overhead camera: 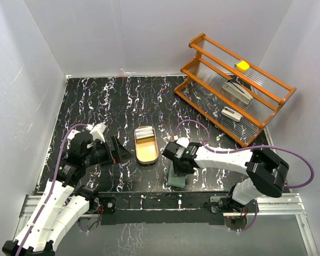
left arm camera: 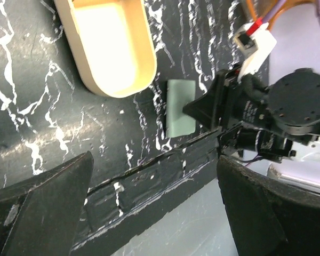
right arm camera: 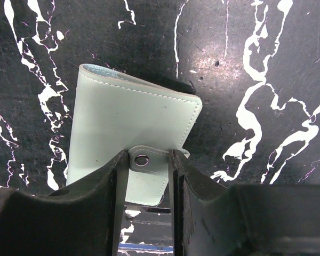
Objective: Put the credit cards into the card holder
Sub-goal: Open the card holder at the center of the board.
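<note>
left gripper (overhead camera: 122, 151) wide open, empty, just beside tray (overhead camera: 147, 158). cards (overhead camera: 143, 132) stacked at tray's far end. holder (right arm camera: 128, 122) folded shut on table, right gripper (right arm camera: 149, 162) pinching its snap tab. Step: opening holder. Next: lift the tab to unsnap, then flip it open.

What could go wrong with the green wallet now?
The right pincer grips only the small snap tab of the card holder, so the tab may slip free, or the whole holder may lift instead of opening. The holder also lies near the front edge of the table, so a tug might drag it off.
</note>
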You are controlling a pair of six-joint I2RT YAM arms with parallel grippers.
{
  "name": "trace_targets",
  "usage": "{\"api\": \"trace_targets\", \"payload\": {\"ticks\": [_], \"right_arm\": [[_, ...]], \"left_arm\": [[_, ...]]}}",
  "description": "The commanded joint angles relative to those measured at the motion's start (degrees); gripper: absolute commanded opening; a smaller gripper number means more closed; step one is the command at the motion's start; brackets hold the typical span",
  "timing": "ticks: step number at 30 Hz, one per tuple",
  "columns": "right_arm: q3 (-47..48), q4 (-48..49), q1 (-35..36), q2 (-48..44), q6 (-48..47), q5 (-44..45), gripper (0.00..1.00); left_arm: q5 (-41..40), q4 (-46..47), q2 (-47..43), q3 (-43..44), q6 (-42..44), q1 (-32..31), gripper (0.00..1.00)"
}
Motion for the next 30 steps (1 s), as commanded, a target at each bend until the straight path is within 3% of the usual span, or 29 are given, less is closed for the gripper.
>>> {"api": "trace_targets", "payload": {"ticks": [1,13,23,30], "right_arm": [[-1.8,2.4,0.3,1.4,0.4,1.1,0.24],[0.8,-1.7,0.3,-1.7,-0.3,4.4,0.19],[1.4,-2.2,0.4,-2.0,-1.5,4.6,0.00],[2.2,-2.0,0.6,-2.8,-1.9,3.8,0.00]], "left_arm": [[2.3,5.7,-2.1,-2.0,-5.3,-0.2,0.99],[2.8,-1.1,6.4,0.2,-1.0,-0.2,0.98],[2.4,-3.2,7.9,1.8,-1.5,-0.2,0.92],[2.3,-5.3,9.3,4.1,-1.2,-0.2,0.87]]}}
